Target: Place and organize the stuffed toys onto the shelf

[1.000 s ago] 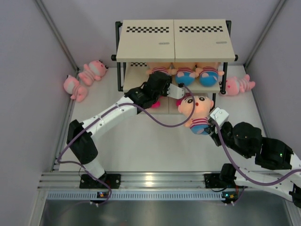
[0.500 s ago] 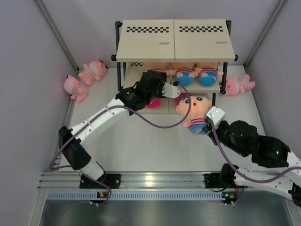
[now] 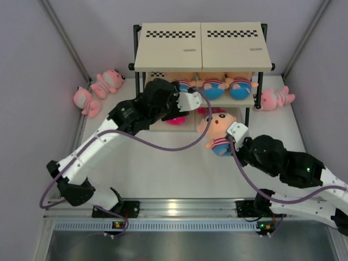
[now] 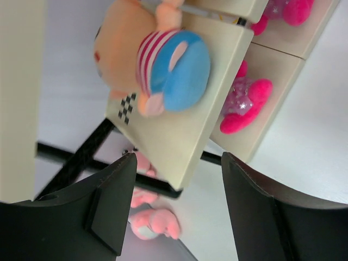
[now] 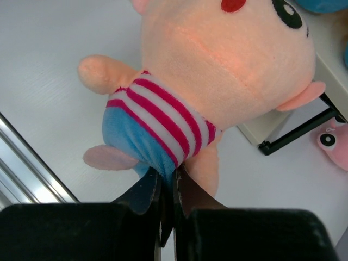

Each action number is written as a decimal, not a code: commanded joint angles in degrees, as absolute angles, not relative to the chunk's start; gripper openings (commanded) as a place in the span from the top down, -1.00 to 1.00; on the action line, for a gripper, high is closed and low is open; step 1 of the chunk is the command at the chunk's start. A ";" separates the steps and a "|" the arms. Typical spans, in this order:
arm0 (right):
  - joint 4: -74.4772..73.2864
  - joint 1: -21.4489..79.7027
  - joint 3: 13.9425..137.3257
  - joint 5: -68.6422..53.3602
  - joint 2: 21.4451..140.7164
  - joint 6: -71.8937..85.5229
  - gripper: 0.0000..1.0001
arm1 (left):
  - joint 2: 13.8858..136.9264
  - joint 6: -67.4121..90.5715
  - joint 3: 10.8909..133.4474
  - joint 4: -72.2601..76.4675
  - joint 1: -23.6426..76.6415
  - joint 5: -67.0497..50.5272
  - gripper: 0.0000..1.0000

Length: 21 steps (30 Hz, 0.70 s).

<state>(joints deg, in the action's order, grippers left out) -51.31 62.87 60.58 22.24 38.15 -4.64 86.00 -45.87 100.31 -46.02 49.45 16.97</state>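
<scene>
Peach-faced doll (image 3: 216,126) is clamped in the right gripper (image 5: 166,182) in front of the shelf (image 3: 201,51), mid-delivery. The left gripper (image 4: 178,160) is held apart, empty. A free spot on a shelf tier must be reached next.

No readable txt anywhere. Shelf (image 3: 201,60) top boards each carry a small grey mark (image 3: 188,50), too small to read. Checkered strips (image 3: 171,33) are pattern only, no letters/nos.
</scene>
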 commanded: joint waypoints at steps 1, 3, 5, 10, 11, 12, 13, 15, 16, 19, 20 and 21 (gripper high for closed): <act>-48.35 63.19 65.03 17.42 43.32 -3.43 1.00 | 77.18 -33.59 102.49 -53.95 49.48 17.74 -0.40; -44.50 63.19 66.88 13.82 47.36 -3.43 1.00 | 74.72 -29.91 100.82 -54.32 49.40 22.75 -0.43; -42.11 63.19 69.42 11.52 52.35 -3.52 1.00 | 71.55 -27.87 98.79 -54.05 45.64 22.76 -0.46; -36.57 63.19 78.91 3.43 65.98 -3.17 1.00 | 66.72 -23.47 99.05 -54.14 31.48 24.70 -0.46; -35.78 63.28 82.49 2.04 70.36 -3.34 1.00 | 65.40 -22.25 99.23 -54.14 28.94 23.39 -0.47; -33.77 63.28 84.27 1.85 72.58 -3.60 1.00 | 65.04 -21.89 99.49 -54.14 27.52 23.29 -0.47; -32.45 63.28 85.77 1.93 74.51 -3.69 1.00 | 64.60 -21.62 99.41 -54.14 26.20 23.55 -0.47; -29.72 63.19 89.37 3.77 79.61 -4.13 1.00 | 63.90 -21.53 98.79 -54.05 23.40 24.26 -0.47; -27.44 63.19 90.78 4.48 83.02 -4.13 1.00 | 63.72 -21.45 98.62 -54.05 22.68 24.08 -0.48; -24.62 63.19 98.58 6.94 89.70 -3.78 1.00 | 63.19 -21.09 97.82 -54.14 20.92 23.73 -0.48; -23.91 63.19 100.09 9.03 91.13 -3.34 1.00 | 63.02 -21.18 97.74 -54.14 20.40 23.99 -0.47; -23.47 63.19 101.50 9.84 92.53 -3.25 1.00 | 63.10 -21.36 97.47 -54.14 20.30 24.08 -0.48</act>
